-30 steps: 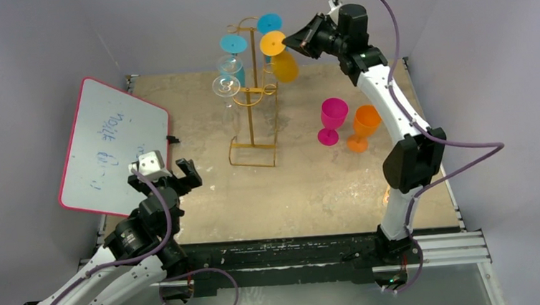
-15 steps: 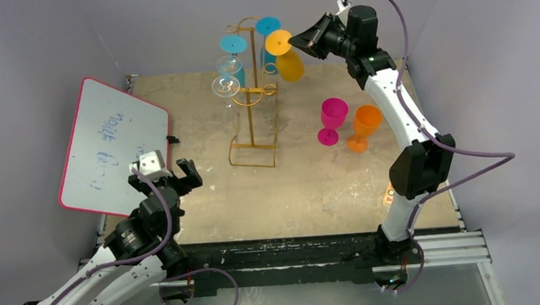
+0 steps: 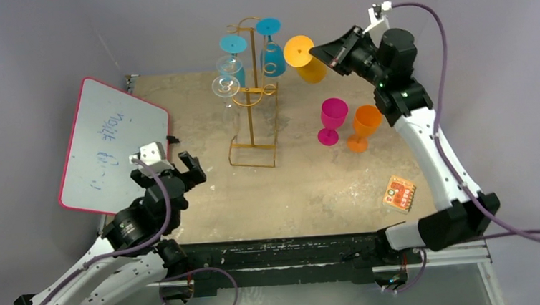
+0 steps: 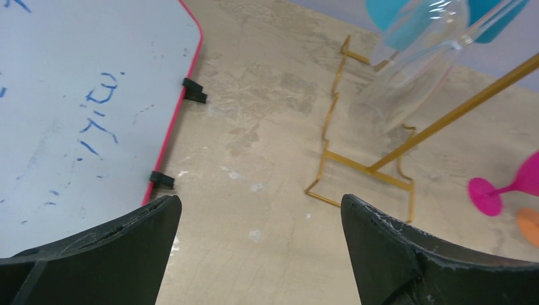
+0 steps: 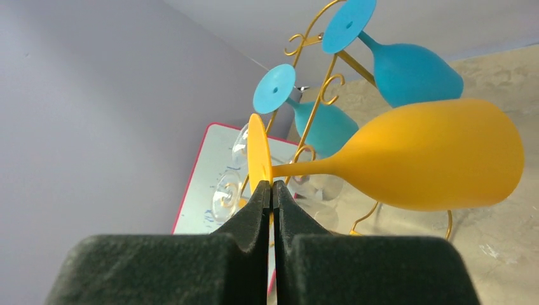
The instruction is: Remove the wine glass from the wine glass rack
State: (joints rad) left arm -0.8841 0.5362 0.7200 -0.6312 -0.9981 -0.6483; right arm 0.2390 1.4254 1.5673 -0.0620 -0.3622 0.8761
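Top view: a second earlier the yellow wine glass (image 3: 312, 70) hung at the wine glass rack (image 3: 251, 118), upper centre. It now sat clear to the rack's right, carried by my right gripper (image 3: 320, 51). My left gripper (image 3: 176, 171) idled at lower left. Left wrist view: its fingers were spread and empty, with the rack base ahead. Right wrist view: fingers pinched the edge of the foot, glass tilted, off the hooks. I judged the removal done, with only the set-down remaining.

The left arm (image 3: 82, 277) and right arm (image 3: 432, 148) wear white shells between black joint housings. A purple cable (image 3: 443, 36) trails along each. The left claw (image 4: 257, 213) and right claw (image 5: 272, 190) are matte black, with scuffed wedge fingers (image 4: 394, 254).
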